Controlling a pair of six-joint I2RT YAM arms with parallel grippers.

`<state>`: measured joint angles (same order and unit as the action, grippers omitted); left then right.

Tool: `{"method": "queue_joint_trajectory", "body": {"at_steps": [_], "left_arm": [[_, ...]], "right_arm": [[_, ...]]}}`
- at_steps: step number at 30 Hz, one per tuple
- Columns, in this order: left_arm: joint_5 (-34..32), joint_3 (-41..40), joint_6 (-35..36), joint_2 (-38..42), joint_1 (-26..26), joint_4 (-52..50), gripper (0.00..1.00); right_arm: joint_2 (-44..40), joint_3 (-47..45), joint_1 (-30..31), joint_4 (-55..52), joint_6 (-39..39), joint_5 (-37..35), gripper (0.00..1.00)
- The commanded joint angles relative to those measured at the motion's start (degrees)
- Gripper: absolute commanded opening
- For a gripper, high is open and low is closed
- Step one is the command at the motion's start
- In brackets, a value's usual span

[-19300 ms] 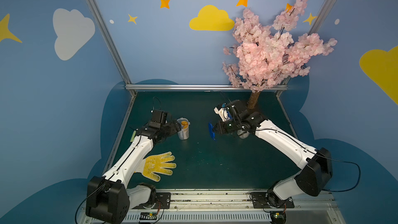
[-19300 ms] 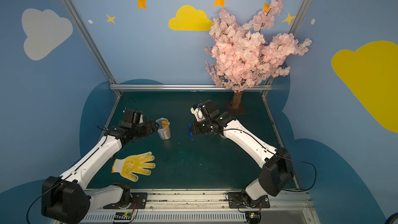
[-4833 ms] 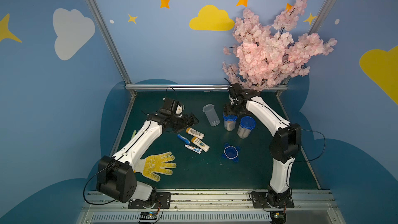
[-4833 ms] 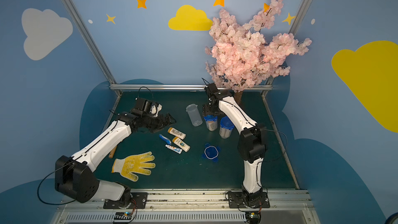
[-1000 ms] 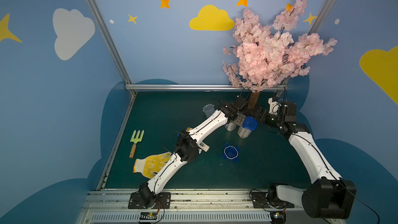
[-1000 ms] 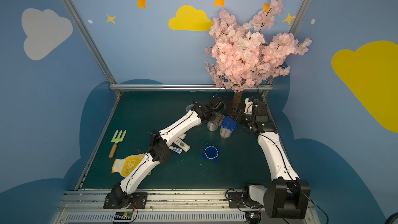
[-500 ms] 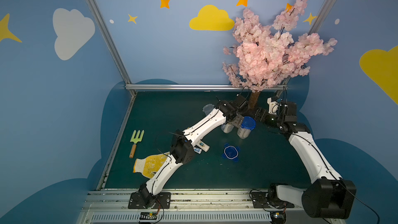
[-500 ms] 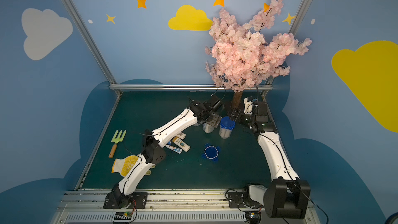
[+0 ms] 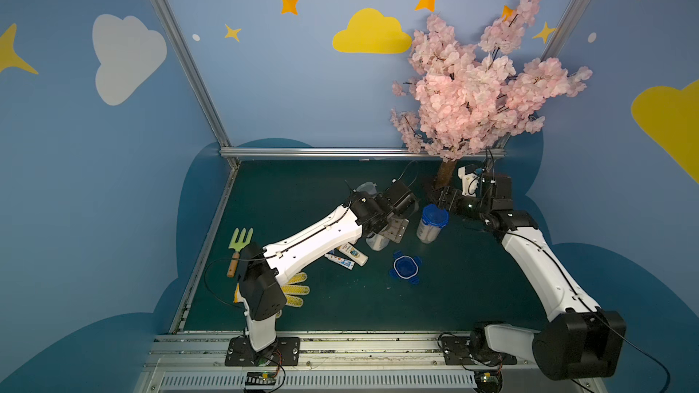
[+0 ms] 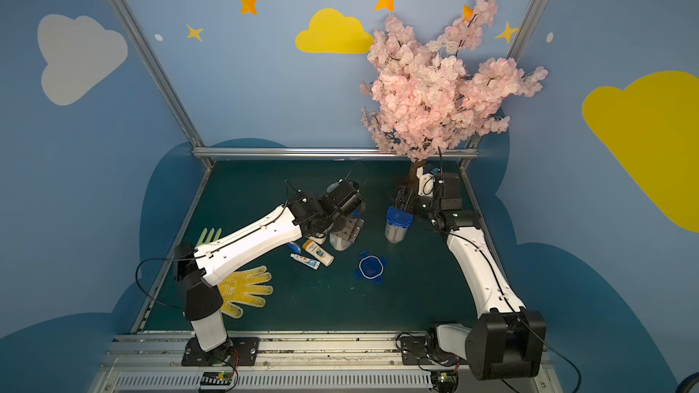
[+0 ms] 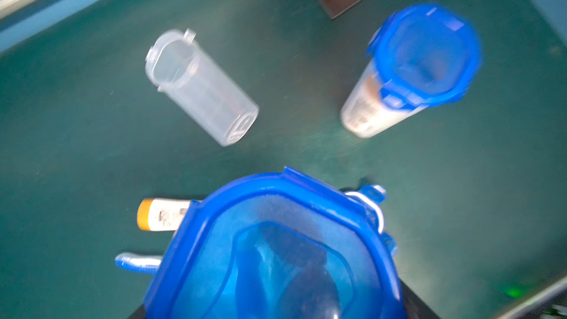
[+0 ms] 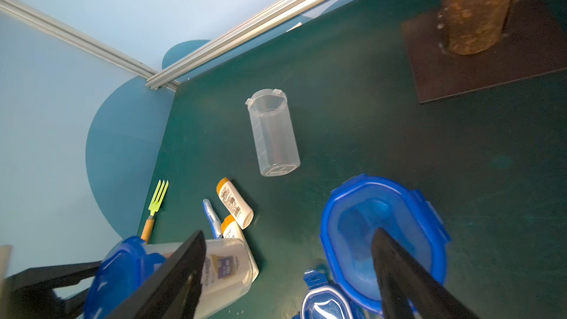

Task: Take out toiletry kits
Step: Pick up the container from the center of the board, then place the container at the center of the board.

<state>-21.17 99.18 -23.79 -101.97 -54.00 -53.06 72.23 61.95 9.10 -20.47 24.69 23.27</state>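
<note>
Done so far: one kit is out. Two bottles (image 12: 234, 204), a toothbrush (image 12: 211, 217) and a toothpaste tube (image 10: 304, 260) lie loose on the surface (image 9: 302, 202).
Empty jar (image 12: 273, 136): open, near the loose items. Loose lid (image 9: 405, 267) lies apart from it.
Left end effector (image 10: 350, 228): spread wide around a tilted jar (image 12: 227, 265) and, by the look of it, grasping it. Lid on, printed items visible inside.
Right end effector (image 10: 403, 198): released, fingers (image 12: 399, 274) spread just over the lid of the upright jar (image 9: 431, 226). Holds nothing.
Left to do: two lids off, two kits out.
Progress, my estimate: about a third.
</note>
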Motion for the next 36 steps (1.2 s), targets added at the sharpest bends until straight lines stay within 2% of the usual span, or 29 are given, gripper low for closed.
{"method": "queue_joint_trajectory", "body": {"at_steps": [1,5,13,26,29,32,36], "left_arm": [[-2.3,-5.7,-1.7,5.0,0.9,9.6,0.26],[-0.5,-8.7,-1.3,5.8,2.1,13.1,0.25],[3.5,-6.4,0.2,0.7,3.5,16.1,0.24],[5.3,-9.9,-0.5,-5.0,5.9,23.2,0.25],[5.7,-9.9,-0.9,-5.9,6.0,23.4,0.31],[5.4,-10.2,-1.2,-6.3,6.0,23.8,0.48],[5.3,-10.6,-1.8,-6.5,6.0,23.5,0.61]], "right_arm": [[0.6,1.8,2.8,-0.4,-0.4,-2.7,0.84],[0.2,1.9,4.7,-0.4,-0.3,-4.0,0.84],[0.4,1.5,5.8,-1.4,-0.6,-5.8,0.84],[0.7,0.6,5.8,0.4,-1.9,-5.8,0.83],[0.4,0.0,5.8,0.6,-2.3,-5.8,0.83],[0.1,-0.7,5.7,0.6,-2.4,-6.3,0.83],[-0.4,-1.1,5.6,0.6,-2.4,-6.3,0.83]]}}
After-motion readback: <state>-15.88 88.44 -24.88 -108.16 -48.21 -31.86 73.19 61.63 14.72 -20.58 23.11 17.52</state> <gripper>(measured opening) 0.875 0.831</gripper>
